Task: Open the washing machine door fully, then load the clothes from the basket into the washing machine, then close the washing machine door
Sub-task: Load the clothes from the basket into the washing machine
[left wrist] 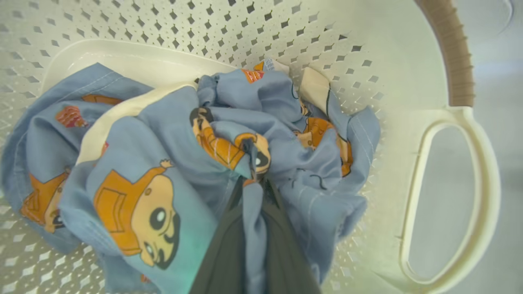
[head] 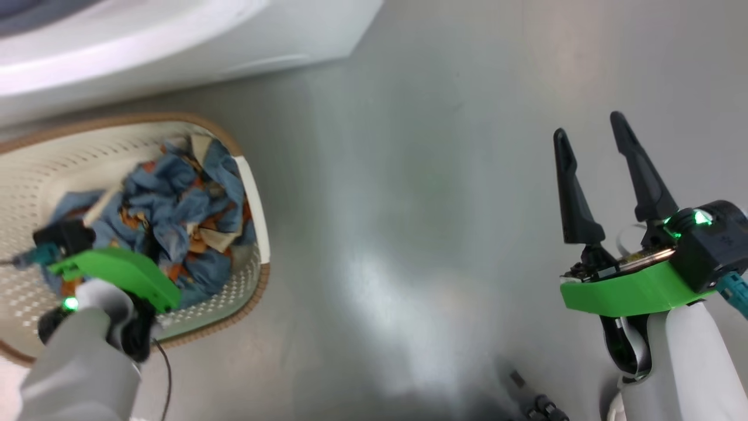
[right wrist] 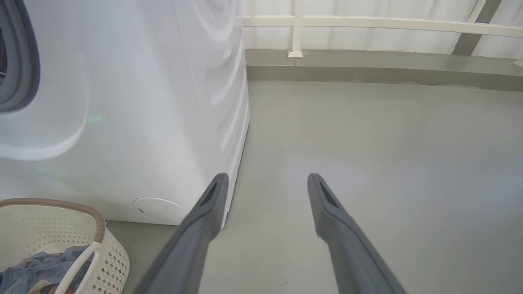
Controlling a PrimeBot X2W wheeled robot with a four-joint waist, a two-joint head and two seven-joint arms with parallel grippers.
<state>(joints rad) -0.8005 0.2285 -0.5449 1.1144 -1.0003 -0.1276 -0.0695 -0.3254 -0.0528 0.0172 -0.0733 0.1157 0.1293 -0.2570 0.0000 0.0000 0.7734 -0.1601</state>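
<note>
Here: left hand point(left wrist: 255, 179) pinched shut on the clothes point(left wrist: 135, 163), inside the basket point(head: 258, 204) at near left; washing machine point(head: 175, 35) just beyond; right hand point(head: 588, 124) spread wide above grey floor point(head: 409, 204), well right.

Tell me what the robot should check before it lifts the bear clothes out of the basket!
1. Left gripper shut on the clothes: ok.
2. Clothes free of the basket holes: cannot tell.
3. Right gripper open, clear of the basket: ok.
4. Washing machine close by: ok.
5. Washing machine door fully open: cannot tell.
</note>
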